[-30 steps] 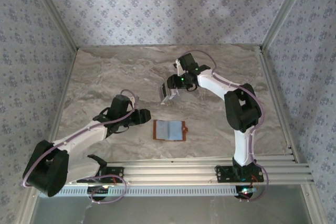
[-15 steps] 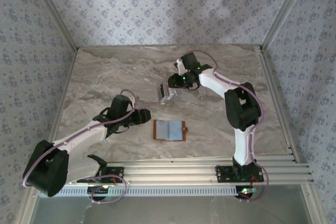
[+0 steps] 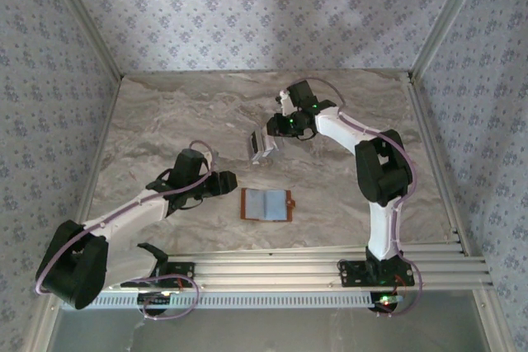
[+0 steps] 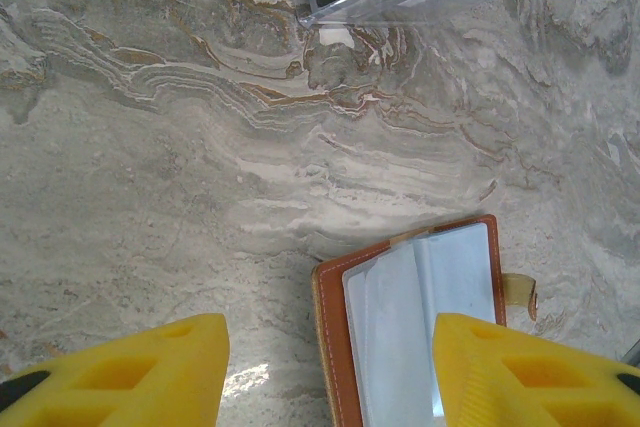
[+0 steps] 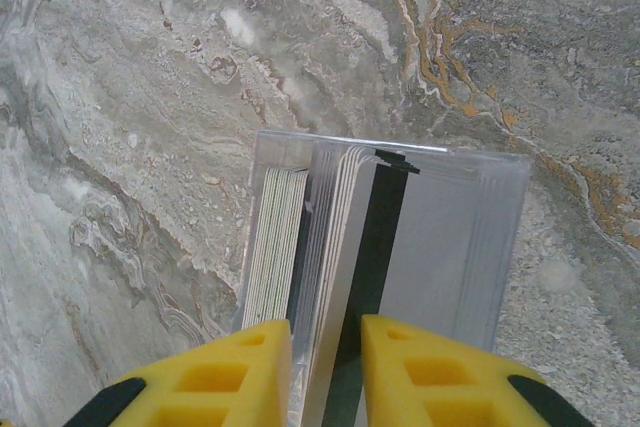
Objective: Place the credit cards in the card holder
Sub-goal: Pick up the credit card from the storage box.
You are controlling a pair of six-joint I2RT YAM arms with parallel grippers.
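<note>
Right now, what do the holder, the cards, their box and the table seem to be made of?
Holder: probably leather or an imitation; tan, matte, with a stitched edge. Its pockets look like clear, glossy plastic film.
Cards: likely plastic; thin, stiff edges, mostly white.
Box: clear hard plastic, with see-through walls.
Table: marble look with grey veins, though it may be only a printed surface.

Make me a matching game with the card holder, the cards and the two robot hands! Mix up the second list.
1 card holder
2 credit cards
3 left gripper
4 right gripper

A upright in a clear box
B jaws wide apart, nothing held
C lying open on the table
D jaws either side of some cards

Pairs: 1-C, 2-A, 3-B, 4-D
</note>
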